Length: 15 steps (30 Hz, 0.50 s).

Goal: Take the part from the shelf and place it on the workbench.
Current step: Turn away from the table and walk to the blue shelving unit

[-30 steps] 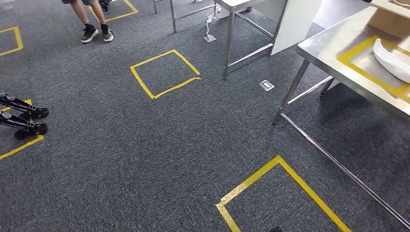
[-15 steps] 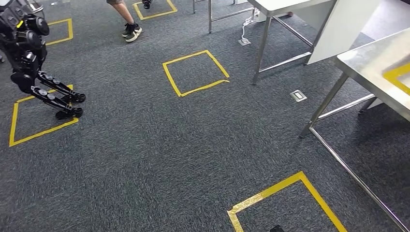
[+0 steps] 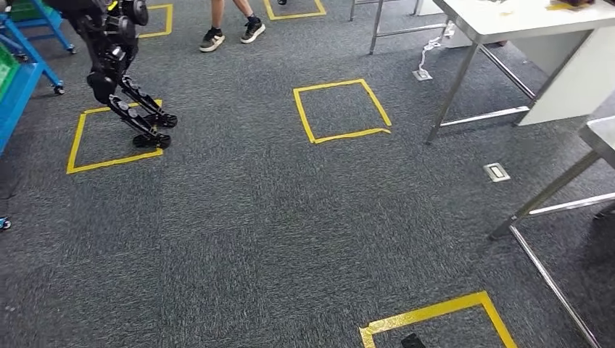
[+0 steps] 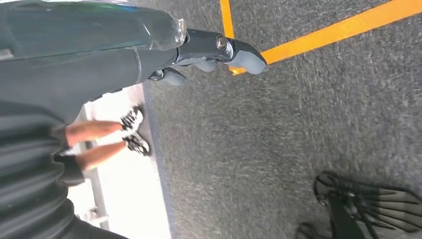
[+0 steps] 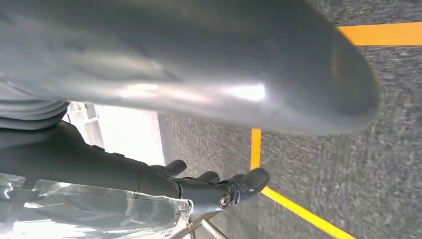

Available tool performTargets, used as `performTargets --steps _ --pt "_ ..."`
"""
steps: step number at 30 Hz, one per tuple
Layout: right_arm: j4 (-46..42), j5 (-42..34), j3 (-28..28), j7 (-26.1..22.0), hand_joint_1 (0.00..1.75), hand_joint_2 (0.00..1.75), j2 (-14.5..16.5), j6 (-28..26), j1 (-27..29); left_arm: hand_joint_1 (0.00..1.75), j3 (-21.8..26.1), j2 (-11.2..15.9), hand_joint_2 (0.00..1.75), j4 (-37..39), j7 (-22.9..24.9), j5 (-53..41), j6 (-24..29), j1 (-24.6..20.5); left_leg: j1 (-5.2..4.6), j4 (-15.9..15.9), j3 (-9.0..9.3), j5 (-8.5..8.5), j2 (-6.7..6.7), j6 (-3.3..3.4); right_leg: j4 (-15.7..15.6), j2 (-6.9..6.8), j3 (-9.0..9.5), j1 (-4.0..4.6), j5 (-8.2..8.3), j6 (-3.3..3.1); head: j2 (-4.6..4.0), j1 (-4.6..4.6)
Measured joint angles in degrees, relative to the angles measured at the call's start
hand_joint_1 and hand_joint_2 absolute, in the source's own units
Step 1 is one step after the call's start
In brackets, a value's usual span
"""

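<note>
A blue shelf rack (image 3: 22, 69) stands at the far left edge of the head view; I cannot make out any part on it. The steel workbench (image 3: 600, 133) shows just a corner and its legs at the right edge. My left hand (image 4: 214, 50) hangs over grey carpet with its fingers loosely extended and nothing in them. My right hand (image 5: 219, 188) hangs the same way above a yellow tape line, holding nothing.
Another black legged robot (image 3: 120, 69) stands in a yellow taped square (image 3: 109, 141) at upper left. A person's legs (image 3: 232, 29) are behind it. A white table (image 3: 522, 18) stands at upper right, with a floor socket (image 3: 497, 172) before it. More taped squares (image 3: 341, 110) mark the carpet.
The whole picture has swung to the left: the steel workbench has slid out to the right edge, and the black robot and blue rack have come into view on the left.
</note>
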Motion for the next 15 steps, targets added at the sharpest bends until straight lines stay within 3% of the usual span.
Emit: performTargets --steps 1,2,3,5,7,9,11,13,15 --pt "0.0 0.0 0.0 0.0 0.00 0.00 -0.1 0.0 0.2 0.00 0.0 -0.1 1.75 0.0 0.0 0.0 0.0 -0.1 -0.02 0.0 0.00 -0.02 -0.84 0.07 3.8 0.71 -1.98 0.02 -1.37 -0.03 0.00 0.07" --pt "0.0 0.0 0.0 0.1 0.00 0.00 -0.1 0.0 0.4 0.00 0.0 -0.1 1.75 0.0 0.0 -0.1 0.0 -0.1 -0.03 0.0 0.04 -0.05 -1.73 0.10 6.1 1.02 -3.39 0.05 -1.72 -0.08 0.00 0.10" --pt "0.0 0.0 0.0 0.1 0.00 0.00 -0.2 0.0 0.4 0.00 0.0 -0.2 1.75 0.1 0.0 -0.1 0.0 -0.1 -0.02 0.1 0.11 -0.06 -2.61 0.09 6.1 1.16 -3.82 0.04 -0.90 -0.16 0.00 0.12" --pt "0.0 0.0 0.0 0.2 0.00 0.00 -0.2 0.0 0.5 0.00 0.0 -0.3 1.75 0.1 -0.6 -0.3 0.6 -0.1 0.11 0.2 0.30 -0.19 -4.36 -0.11 -0.3 1.96 -1.59 -0.14 3.44 -0.29 0.00 0.15" --pt "0.0 0.0 0.0 0.2 0.00 0.00 -0.3 0.0 0.5 0.00 0.0 -0.2 1.75 0.1 -1.7 -0.3 1.7 -0.1 0.15 0.7 0.20 -0.44 -5.93 -0.65 -7.3 4.18 1.23 -0.42 6.31 -0.31 0.00 0.16" --pt "0.1 0.0 0.0 0.2 0.00 0.00 -0.3 0.0 0.5 0.00 0.1 -0.1 1.75 0.1 -3.2 0.1 2.5 0.0 0.18 0.9 -0.16 -0.47 -7.13 -1.30 -9.2 5.16 2.03 -0.35 6.50 -0.65 0.00 0.16" --pt "0.1 -0.1 0.0 0.0 0.00 0.00 -0.3 -0.1 0.4 0.00 0.4 -0.1 1.75 0.1 -4.7 0.4 3.1 0.2 0.37 0.8 -0.44 -0.34 -7.85 -1.84 -9.3 4.05 2.25 -0.21 6.73 -1.38 0.00 0.15" --pt "0.1 -0.1 -0.1 -0.3 0.00 0.00 -0.3 -0.2 0.4 0.00 0.8 -0.1 1.75 0.2 -5.8 0.4 3.6 0.3 0.26 2.7 -1.41 -1.54 -5.53 -2.24 -9.5 2.81 2.52 -0.27 6.91 -2.11 0.00 -0.10" --pt "0.1 -0.1 -0.1 -0.4 0.00 0.00 -0.3 -0.3 0.5 0.00 1.0 -0.1 1.75 0.2 -6.6 0.1 4.1 0.1 0.09 9.0 -4.52 -4.83 -1.74 -2.50 -9.6 1.33 2.56 -0.10 6.86 -2.60 -0.01 -0.40"
